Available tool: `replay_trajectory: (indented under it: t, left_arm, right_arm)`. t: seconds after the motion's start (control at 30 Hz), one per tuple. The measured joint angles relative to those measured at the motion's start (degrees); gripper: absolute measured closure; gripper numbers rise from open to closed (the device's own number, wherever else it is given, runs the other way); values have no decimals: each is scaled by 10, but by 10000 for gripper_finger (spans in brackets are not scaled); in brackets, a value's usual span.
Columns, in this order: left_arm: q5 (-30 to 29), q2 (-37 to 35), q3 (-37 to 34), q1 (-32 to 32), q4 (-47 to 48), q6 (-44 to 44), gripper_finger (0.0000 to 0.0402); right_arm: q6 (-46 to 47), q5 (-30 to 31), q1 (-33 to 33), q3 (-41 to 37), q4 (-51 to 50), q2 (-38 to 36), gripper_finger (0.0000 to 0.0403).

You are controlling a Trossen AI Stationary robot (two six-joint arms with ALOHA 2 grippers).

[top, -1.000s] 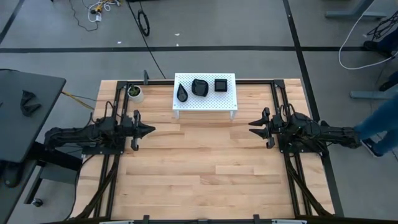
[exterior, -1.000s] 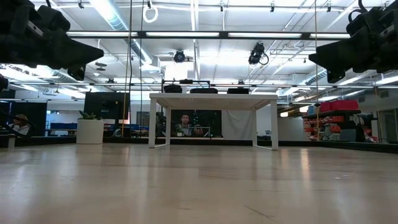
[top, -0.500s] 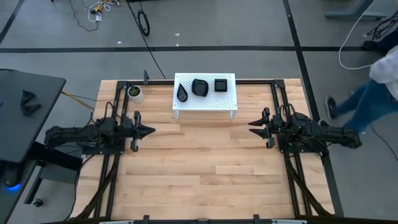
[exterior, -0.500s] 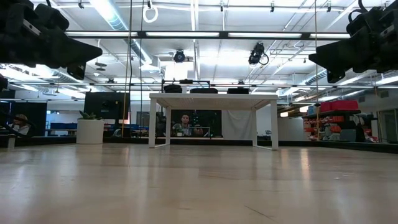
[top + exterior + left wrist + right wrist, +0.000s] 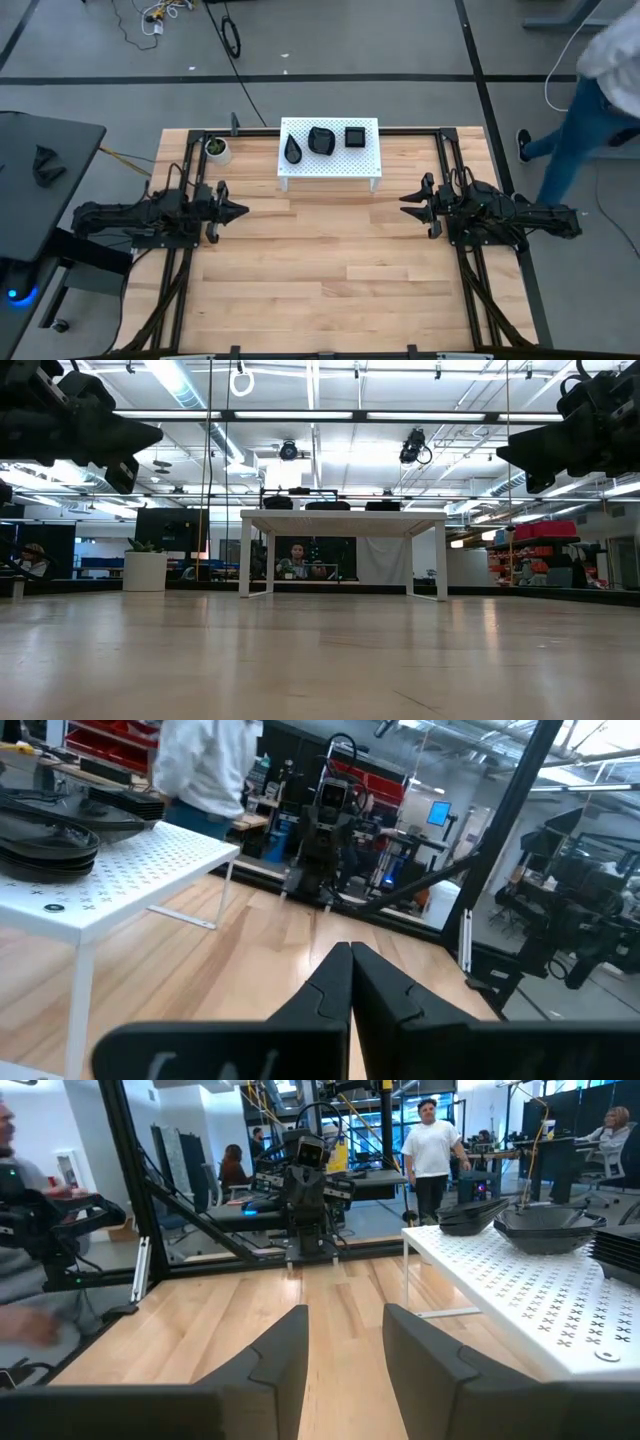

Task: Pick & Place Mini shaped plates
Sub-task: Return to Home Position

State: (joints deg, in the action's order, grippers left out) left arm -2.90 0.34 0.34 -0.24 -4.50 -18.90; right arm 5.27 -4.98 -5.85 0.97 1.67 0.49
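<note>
While the mini shaped plates (image 5: 321,140) sit in three black stacks on the white perforated shelf (image 5: 335,165) at the 12 o'clock edge of the wooden table (image 5: 320,270), neither gripper touches them. In the high view the leaf-shaped stack (image 5: 292,151) lies toward 9 o'clock, the lobed stack (image 5: 322,141) in the middle, and the square stack (image 5: 355,136) toward 3 o'clock. The left gripper (image 5: 243,210) hangs at the table's 9 o'clock side, its fingers (image 5: 335,982) pressed together. The right gripper (image 5: 404,207) hangs at 3 o'clock, its fingers (image 5: 285,1345) spread apart. A small white cup with a green plant (image 5: 216,149) stands at 11 o'clock. A person (image 5: 585,100) is on the floor off the table, toward 2 o'clock.
</note>
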Motion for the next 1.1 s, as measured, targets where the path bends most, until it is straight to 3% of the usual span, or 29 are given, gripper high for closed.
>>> replay_trajectory:
  t: [1.1]
  left_arm:
    - [0, 0, 0, 0, -8, 0, 394]
  right_arm:
    - [0, 0, 0, 0, 0, 0, 268]
